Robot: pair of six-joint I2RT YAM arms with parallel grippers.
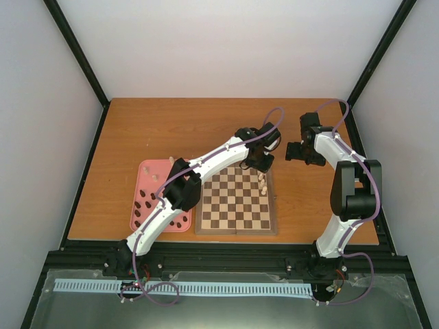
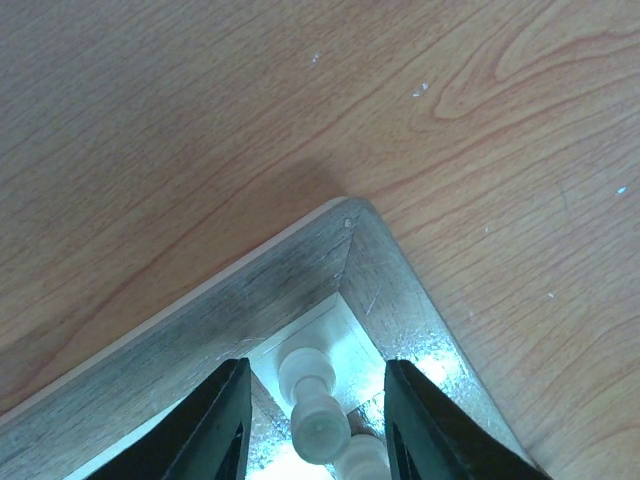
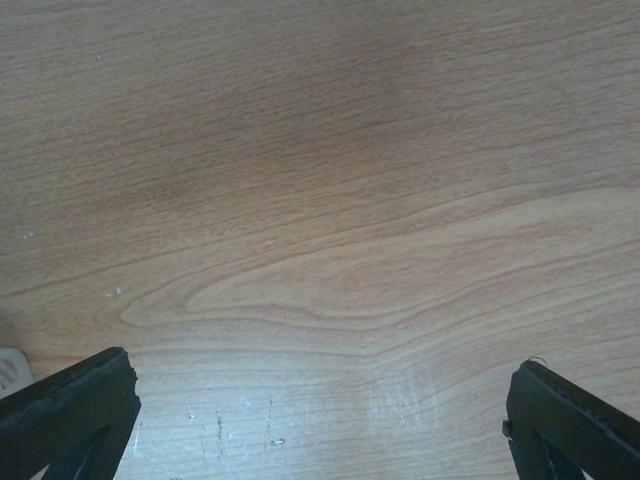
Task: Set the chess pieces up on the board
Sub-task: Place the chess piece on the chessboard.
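The board lies at the table's middle, its far right corner filling the left wrist view. A cream-white chess piece stands on the corner square, with another just in front of it. My left gripper hangs over that corner, open. Its fingers stand on either side of the piece with a gap on each side. Several white pieces line the board's right edge. My right gripper is open over bare table, holding nothing.
A pink tray with dark chess pieces and a few white ones lies left of the board, partly under the left arm. The right arm stands to the right of the board. Black frame posts edge the table.
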